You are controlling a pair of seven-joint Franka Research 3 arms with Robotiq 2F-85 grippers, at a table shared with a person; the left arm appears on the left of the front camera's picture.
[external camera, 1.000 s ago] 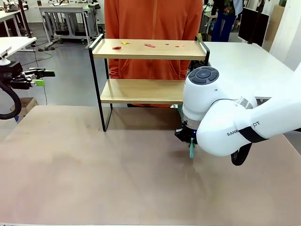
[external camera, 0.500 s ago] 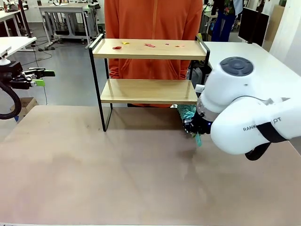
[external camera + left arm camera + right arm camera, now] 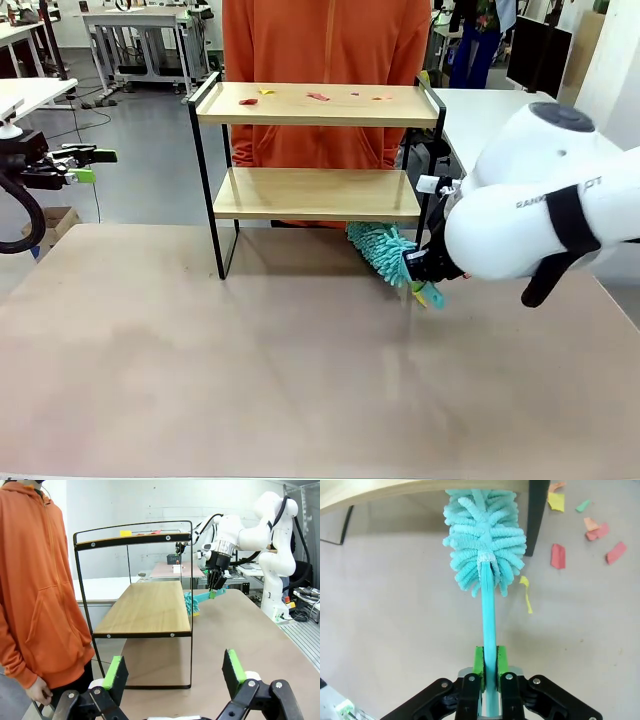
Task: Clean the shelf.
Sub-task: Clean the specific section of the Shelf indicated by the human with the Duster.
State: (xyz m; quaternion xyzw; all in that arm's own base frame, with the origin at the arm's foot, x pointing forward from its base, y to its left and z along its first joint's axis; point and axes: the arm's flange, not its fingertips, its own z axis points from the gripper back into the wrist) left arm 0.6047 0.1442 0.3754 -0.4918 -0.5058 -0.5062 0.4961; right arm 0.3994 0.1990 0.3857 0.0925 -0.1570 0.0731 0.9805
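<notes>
While you look across the table in the front view, you find the shelf (image 3: 315, 193) standing at the far middle of the table (image 3: 200, 370), with small red and yellow paper scraps (image 3: 318, 97) scattered on its top board and a person in an orange hoodie (image 3: 325, 40) just behind it. Your right gripper (image 3: 420, 268) comes in from the right, clamped on the handle of a teal duster (image 3: 378, 250) whose fluffy head sits low under the right end of the lower board. Your left gripper (image 3: 92, 165) hangs off the far left, beyond the table's edge, with its jaws spread and nothing between them. From the left wrist view, you see the left gripper (image 3: 172, 672) gaping wide and empty, the shelf (image 3: 145, 607) end-on beyond it, the person (image 3: 35, 580) beside the shelf, and the right gripper (image 3: 216, 582) farther off holding the duster (image 3: 190, 604) at the far end of the lower board. From the right wrist view, your right gripper (image 3: 489, 662) is pinched tight on the duster's flat handle, the duster (image 3: 484, 540) head lies on the table under the edge of the shelf (image 3: 395, 492) beside a black leg, and more scraps (image 3: 558, 555) lie on the table near it.
</notes>
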